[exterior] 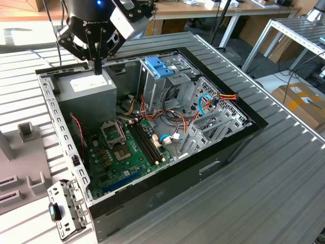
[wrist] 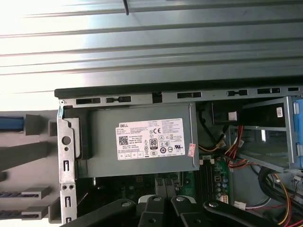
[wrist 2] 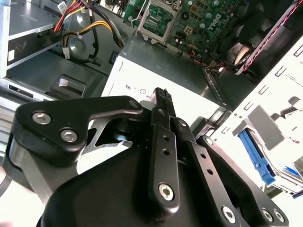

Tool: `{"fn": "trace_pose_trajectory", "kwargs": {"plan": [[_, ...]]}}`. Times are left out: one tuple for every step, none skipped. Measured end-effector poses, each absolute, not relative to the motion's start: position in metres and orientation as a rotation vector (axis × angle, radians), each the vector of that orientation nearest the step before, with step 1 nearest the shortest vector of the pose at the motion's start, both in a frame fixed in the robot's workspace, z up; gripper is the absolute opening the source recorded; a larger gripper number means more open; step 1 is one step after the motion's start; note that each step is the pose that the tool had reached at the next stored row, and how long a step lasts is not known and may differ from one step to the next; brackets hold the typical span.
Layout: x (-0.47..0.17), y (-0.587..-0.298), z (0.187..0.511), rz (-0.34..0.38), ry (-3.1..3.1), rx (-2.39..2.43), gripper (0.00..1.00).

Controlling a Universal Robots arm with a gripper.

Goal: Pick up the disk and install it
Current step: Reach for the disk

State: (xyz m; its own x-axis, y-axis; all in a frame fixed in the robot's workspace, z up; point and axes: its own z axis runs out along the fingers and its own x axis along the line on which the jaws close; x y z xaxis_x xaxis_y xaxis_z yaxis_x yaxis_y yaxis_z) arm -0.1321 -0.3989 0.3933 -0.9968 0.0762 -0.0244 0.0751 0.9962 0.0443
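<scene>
The gripper (exterior: 96, 65), fingers pressed together on nothing, hovers over the power supply (exterior: 89, 87). The disk (wrist 2: 258, 158) (blue rail showing) seemingly sits beyond the case wall (exterior: 58, 127) on the exterior view's left, not yet picked up.

blue-railed disk (wrist: 9, 124) in grey holder (wrist: 35, 124) just outside the case (wrist: 66, 142)

Pincer (exterior: 97, 68) over power supply (exterior: 84, 89) in case (exterior: 238, 145)

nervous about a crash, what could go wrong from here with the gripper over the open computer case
The black gripper hangs close over the grey metal power-supply box, so a small drop may strike it. Loose red, yellow and orange cables beside the metal drive cage could snag it.
</scene>
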Motion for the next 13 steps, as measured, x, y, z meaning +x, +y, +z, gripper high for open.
{"fn": "trace_pose_trajectory", "kwargs": {"plan": [[-0.1325,-0.3989,0.3933,0.068,3.112,0.118,0.11],[-0.1328,-0.3989,0.3933,0.068,3.112,0.118,0.11],[-0.1331,-0.3989,0.3933,0.068,3.112,0.118,0.11],[-0.1332,-0.3989,0.3933,0.068,3.112,0.118,0.11],[-0.1333,-0.3989,0.3933,0.068,3.112,0.118,0.11],[-0.1335,-0.3989,0.3933,0.068,3.113,0.118,0.11],[-0.1338,-0.3989,0.3933,0.068,3.112,0.118,0.11],[-0.1340,-0.3989,0.3933,0.068,3.112,0.118,0.11],[-0.1343,-0.3989,0.3933,0.068,3.112,0.118,0.11],[-0.1345,-0.3989,0.3933,0.068,3.112,0.118,0.11],[-0.1349,-0.3989,0.3933,0.068,3.112,0.118,0.11],[-0.1351,-0.3989,0.3933,0.068,3.112,0.118,0.11],[-0.1356,-0.3989,0.3933,0.068,3.113,0.118,0.11]]}}
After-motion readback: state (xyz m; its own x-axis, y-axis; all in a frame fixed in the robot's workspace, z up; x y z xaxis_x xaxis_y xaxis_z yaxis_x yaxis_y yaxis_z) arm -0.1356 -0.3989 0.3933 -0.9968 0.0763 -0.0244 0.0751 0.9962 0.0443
